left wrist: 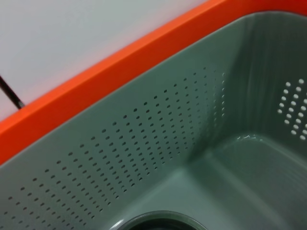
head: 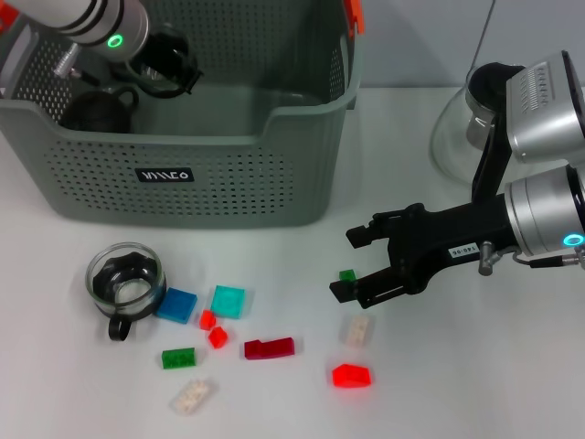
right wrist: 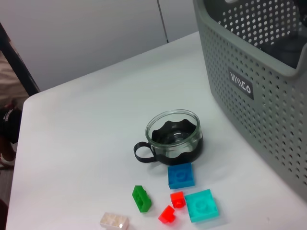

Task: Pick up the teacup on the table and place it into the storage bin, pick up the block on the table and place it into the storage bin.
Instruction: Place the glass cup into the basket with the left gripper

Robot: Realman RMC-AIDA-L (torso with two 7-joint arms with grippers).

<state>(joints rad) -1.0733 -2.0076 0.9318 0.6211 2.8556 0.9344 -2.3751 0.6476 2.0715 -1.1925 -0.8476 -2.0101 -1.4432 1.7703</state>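
My right gripper (head: 350, 263) is hovering open just above a small green block (head: 346, 274); my left gripper (head: 164, 64), holding a glass cup, is hanging inside the storage bin (head: 228, 183)

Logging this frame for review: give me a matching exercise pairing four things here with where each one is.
1. teacup
2. left pincer
3. right pincer
4. glass pot

a. over the storage bin
b. on the table in front of the bin, by the blue block
c. behind the right arm
d. above a small green block

Pairs: 1-b, 2-a, 3-d, 4-c
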